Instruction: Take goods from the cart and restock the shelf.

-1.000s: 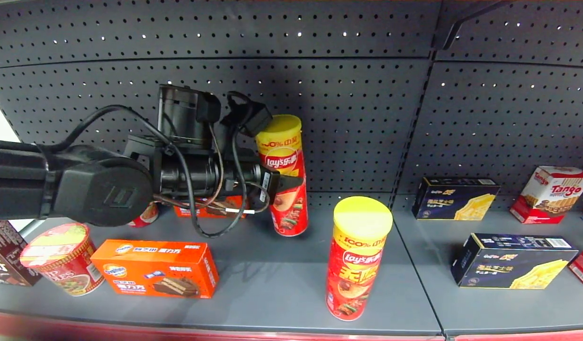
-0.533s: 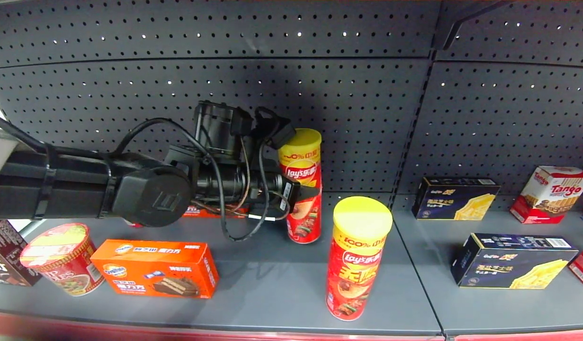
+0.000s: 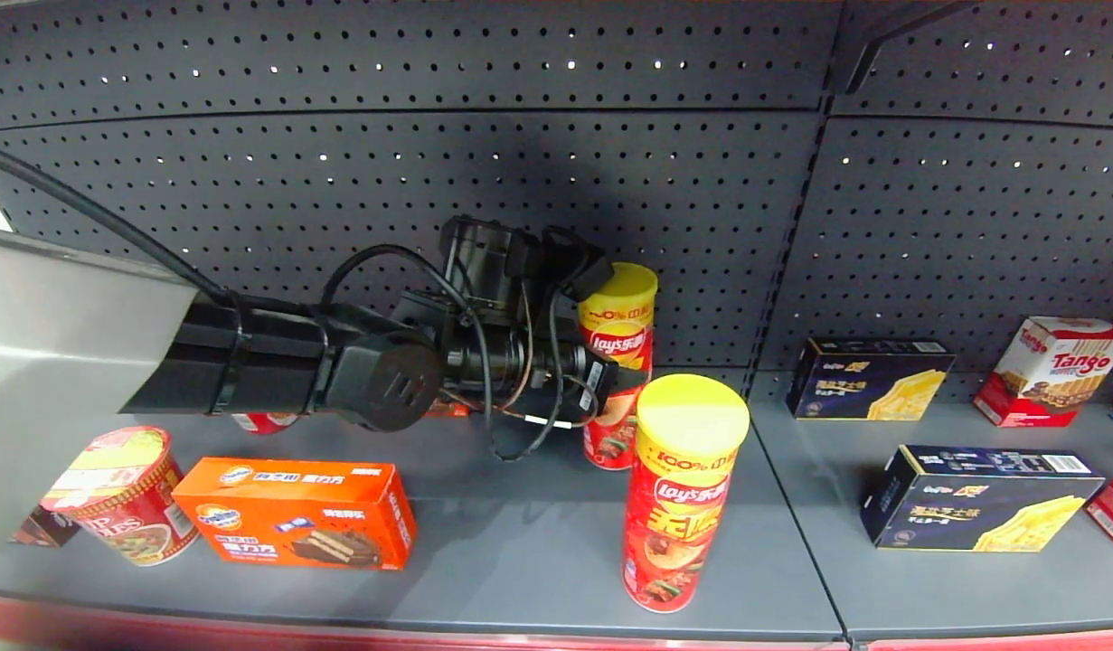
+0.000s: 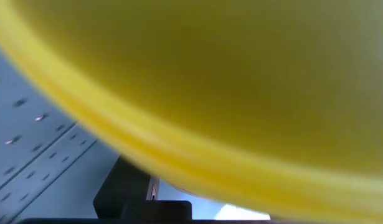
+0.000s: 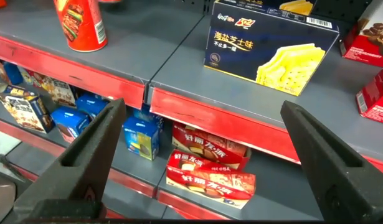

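Observation:
My left gripper (image 3: 616, 380) is shut on a red chip can with a yellow lid (image 3: 619, 339), holding it around its middle. The can stands nearly upright near the back of the grey shelf (image 3: 520, 533), just behind and left of a second, matching chip can (image 3: 683, 493). The front can hides part of the held can's base, so I cannot tell whether it touches the shelf. The yellow lid (image 4: 241, 74) looms close in the left wrist view. My right gripper (image 5: 203, 168) is open and empty, below the shelf's red front edge (image 5: 216, 115).
An orange biscuit box (image 3: 294, 524) and a cup of noodles (image 3: 117, 493) sit front left. Two dark blue cracker boxes (image 3: 868, 378) (image 3: 981, 497) and a red-and-white box (image 3: 1053, 369) fill the right bay. A pegboard wall (image 3: 610, 163) backs the shelf. Bare shelf lies between the orange box and front can.
My left arm has carried the held can to the right and lower, from the shelf's middle to just behind the front can.

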{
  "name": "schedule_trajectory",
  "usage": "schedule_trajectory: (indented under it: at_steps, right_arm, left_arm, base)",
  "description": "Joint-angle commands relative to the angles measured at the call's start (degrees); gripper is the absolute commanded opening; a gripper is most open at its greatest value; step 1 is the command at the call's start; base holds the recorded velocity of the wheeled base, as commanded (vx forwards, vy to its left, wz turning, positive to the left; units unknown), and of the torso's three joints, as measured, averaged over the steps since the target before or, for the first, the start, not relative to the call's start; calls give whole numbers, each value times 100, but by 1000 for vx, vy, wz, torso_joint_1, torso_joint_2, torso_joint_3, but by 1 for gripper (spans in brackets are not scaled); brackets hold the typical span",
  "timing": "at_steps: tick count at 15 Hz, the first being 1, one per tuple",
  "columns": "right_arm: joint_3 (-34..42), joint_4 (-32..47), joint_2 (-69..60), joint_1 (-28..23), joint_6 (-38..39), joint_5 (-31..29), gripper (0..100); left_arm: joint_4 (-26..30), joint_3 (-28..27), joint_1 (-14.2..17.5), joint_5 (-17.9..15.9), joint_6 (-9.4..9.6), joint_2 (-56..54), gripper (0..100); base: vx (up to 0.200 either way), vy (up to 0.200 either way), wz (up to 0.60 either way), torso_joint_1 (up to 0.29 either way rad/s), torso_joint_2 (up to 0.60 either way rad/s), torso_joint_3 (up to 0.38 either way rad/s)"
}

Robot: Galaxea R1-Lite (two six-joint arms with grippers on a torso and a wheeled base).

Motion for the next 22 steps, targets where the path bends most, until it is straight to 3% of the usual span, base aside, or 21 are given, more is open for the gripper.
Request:
schedule_trajectory:
  at_steps: [1,17,18,22]
  right_arm:
    - [5,-3,-10,2,1,2,100]
    - [22,23,-10,2,27,-16,100]
    - [22,23,-10,2,27,-16,100]
    - [22,32,-10,2,27,-16,100]
  left_arm:
    - [-14,-106,-24,1,0,152,0]
    - [-93,-475,-42,27,17,618,0]
    - [-102,-484,-42,27,17,618,100]
    - [-181,-484,-59,36,8,653,100]
  base:
    - [0,0,0,0,0,0]
    - [0,0,0,0,0,0]
    - [0,0,0,0,0,0]
    - [0,0,0,0,0,0]
